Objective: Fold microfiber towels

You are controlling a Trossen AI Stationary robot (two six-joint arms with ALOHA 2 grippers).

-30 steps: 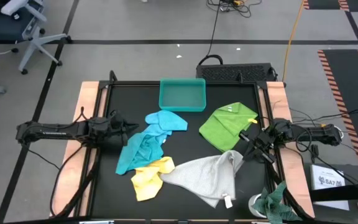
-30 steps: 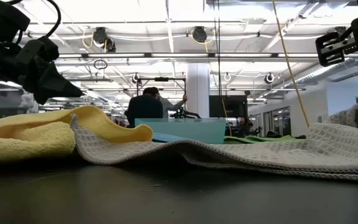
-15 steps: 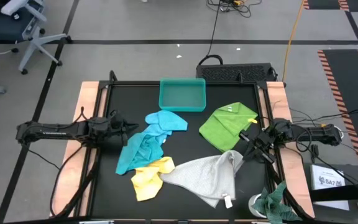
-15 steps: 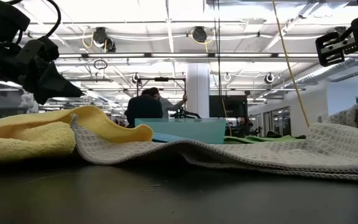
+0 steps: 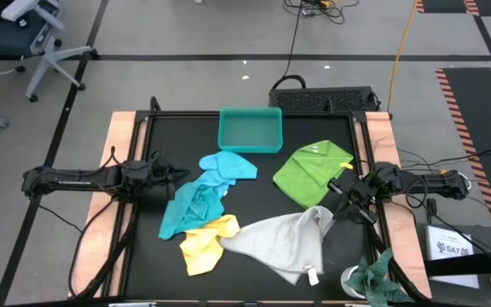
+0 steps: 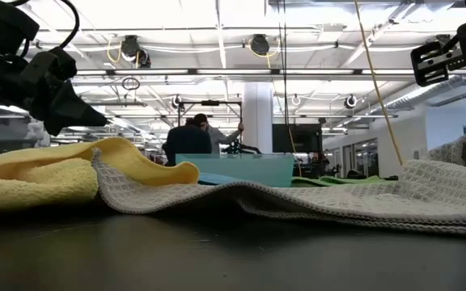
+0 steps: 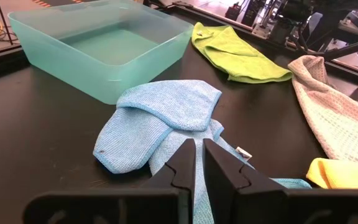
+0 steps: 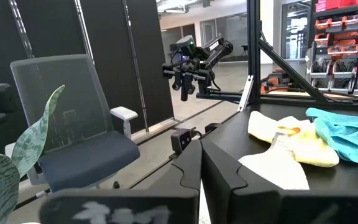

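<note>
Nothing is changed since a second ago: the towels (image 5: 228, 213) are left unfolded on the table (image 5: 143, 247), and both left fingers (image 7: 194, 163) and right fingers (image 8: 199, 163) are kept pressed together, empty.

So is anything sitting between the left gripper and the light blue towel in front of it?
Nothing visible. The left gripper, fingers nearly together and holding nothing, points straight at the light blue towel. The teal tray lies beyond the towel.
</note>
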